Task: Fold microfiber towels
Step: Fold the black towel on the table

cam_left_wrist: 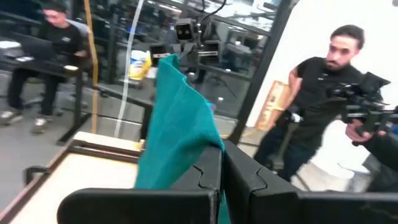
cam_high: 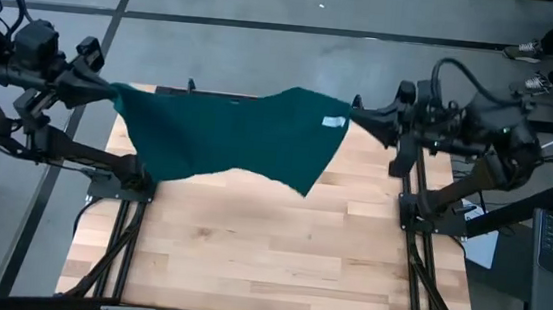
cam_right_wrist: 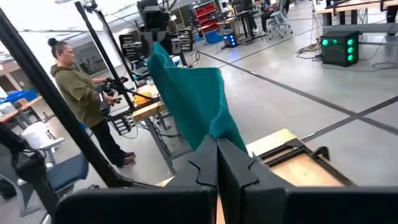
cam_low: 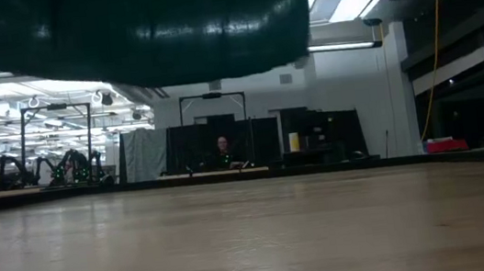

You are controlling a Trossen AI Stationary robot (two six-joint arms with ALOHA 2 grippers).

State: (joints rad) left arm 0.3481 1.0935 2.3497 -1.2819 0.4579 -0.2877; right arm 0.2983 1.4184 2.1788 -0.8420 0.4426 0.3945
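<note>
A dark teal microfiber towel (cam_high: pixel 233 136) hangs spread in the air above the far part of the wooden table (cam_high: pixel 269 245), stretched between both grippers. A small white tag (cam_high: pixel 334 122) shows near its right top corner. My left gripper (cam_high: pixel 111 90) is shut on the towel's left corner, my right gripper (cam_high: pixel 354 112) on its right corner. In the low view the towel (cam_low: pixel 132 33) hangs clear above the tabletop. My left gripper pinches the towel's left top corner (cam_left_wrist: pixel 214 148) between its two fingers, coming level from the table's left. The towel hangs below, lifted clear of the table. My right gripper pinches the right top corner (cam_right_wrist: pixel 217 134) between its two fingers, level from the table's right. The top edge runs drawn between both holds.
The table's near half lies bare under the towel. Dark arm mounts and frame rails (cam_high: pixel 124 177) stand at both table sides. People stand beyond the table: one (cam_left_wrist: pixel 317 99) in the left wrist view, one (cam_right_wrist: pixel 78 93) in the right wrist view.
</note>
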